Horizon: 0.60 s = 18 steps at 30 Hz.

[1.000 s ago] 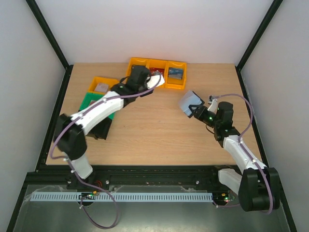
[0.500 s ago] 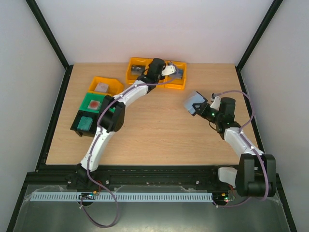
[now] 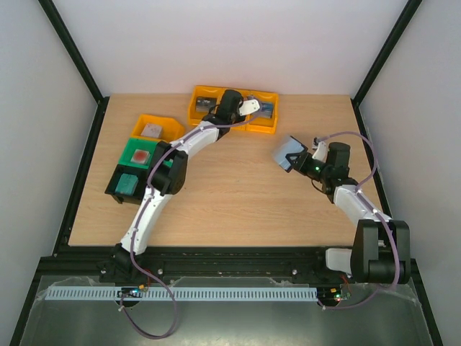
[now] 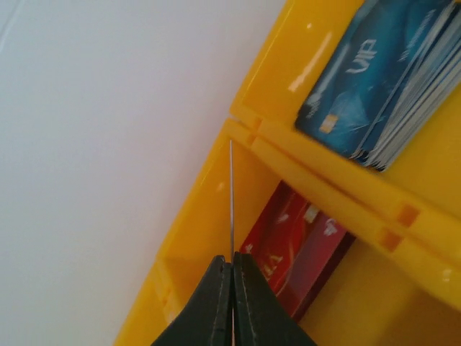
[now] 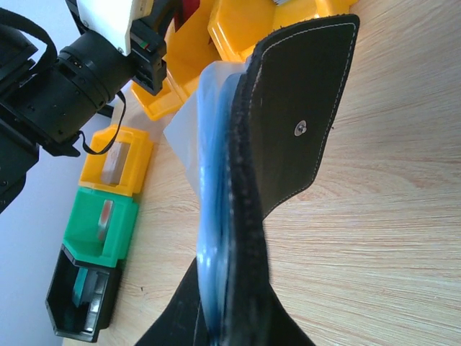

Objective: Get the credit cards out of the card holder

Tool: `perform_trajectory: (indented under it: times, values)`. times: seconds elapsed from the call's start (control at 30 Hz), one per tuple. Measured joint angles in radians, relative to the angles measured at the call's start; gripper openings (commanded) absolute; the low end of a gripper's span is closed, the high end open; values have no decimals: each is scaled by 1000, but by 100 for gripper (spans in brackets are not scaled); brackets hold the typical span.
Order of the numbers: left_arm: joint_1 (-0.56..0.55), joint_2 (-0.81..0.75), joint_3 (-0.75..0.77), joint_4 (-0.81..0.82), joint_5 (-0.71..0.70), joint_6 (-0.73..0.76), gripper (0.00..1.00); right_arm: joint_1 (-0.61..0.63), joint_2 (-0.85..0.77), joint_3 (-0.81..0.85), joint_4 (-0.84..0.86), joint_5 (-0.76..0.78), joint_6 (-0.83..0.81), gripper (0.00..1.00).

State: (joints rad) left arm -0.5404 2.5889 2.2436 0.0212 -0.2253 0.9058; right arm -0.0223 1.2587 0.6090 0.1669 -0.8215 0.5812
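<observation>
My left gripper [image 3: 253, 108] reaches over the yellow tray [image 3: 268, 127] at the back of the table. In the left wrist view it [image 4: 232, 261] is shut on a thin card [image 4: 231, 194] seen edge-on, so its colour does not show. Below it lie red credit cards [image 4: 306, 241] in the middle compartment and blue ones [image 4: 389, 72] in the compartment beside it. My right gripper [image 3: 301, 164] holds the black card holder [image 3: 287, 153] above the right side of the table. Up close, that gripper [image 5: 227, 313] is shut on the holder [image 5: 295, 108], and the grey-blue clear pockets [image 5: 212, 209] fan out to the left.
A yellow bin [image 3: 155, 128], a green bin [image 3: 140, 153] and a black bin [image 3: 124, 184] stand in a row at the left. The left arm stretches diagonally across the table's left half. Black frame posts run along both sides.
The left arm has stretched out and swung its gripper right, over the middle of the yellow tray. The right gripper shifted slightly with the holder. It has barely moved in the last half second.
</observation>
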Motion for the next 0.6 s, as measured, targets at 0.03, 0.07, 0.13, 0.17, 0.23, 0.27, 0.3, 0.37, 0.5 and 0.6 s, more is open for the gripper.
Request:
perform_trajectory:
  times: [0.03, 0.07, 0.13, 0.17, 0.23, 0.27, 0.3, 0.37, 0.5, 0.6]
  values:
    - [0, 0, 0, -2, 10, -8, 2, -1, 5, 0, -1, -6, 0, 2]
    - [0, 0, 0, -9, 22, -17, 2, -1, 6, 0, -1, -10, -2, 2]
    - [-1, 0, 0, -24, 46, -33, 2, -2, 6, 0, -1, -14, -8, 2]
    - [-2, 0, 0, -32, 53, -39, 2, -3, 6, 0, -1, -15, -11, 2]
    - [-1, 1, 0, -42, 59, -47, 2, -4, 6, 0, -2, -16, -18, 1]
    - [1, 3, 0, -44, 59, -47, 2, -4, 6, 0, -2, -18, -19, 2]
    - [3, 5, 0, -43, 56, -48, 2, -4, 6, 0, -2, -20, -21, 2]
    - [7, 12, 0, -40, 43, -45, 2, -4, 6, 0, -2, -26, -21, 2]
    - [12, 43, 3, -11, -7, -26, 2, -4, 6, 1, -1, -38, -23, 2]
    - [13, 93, 33, 0, -47, -8, 2, -5, 6, 1, -1, -43, -24, 2]
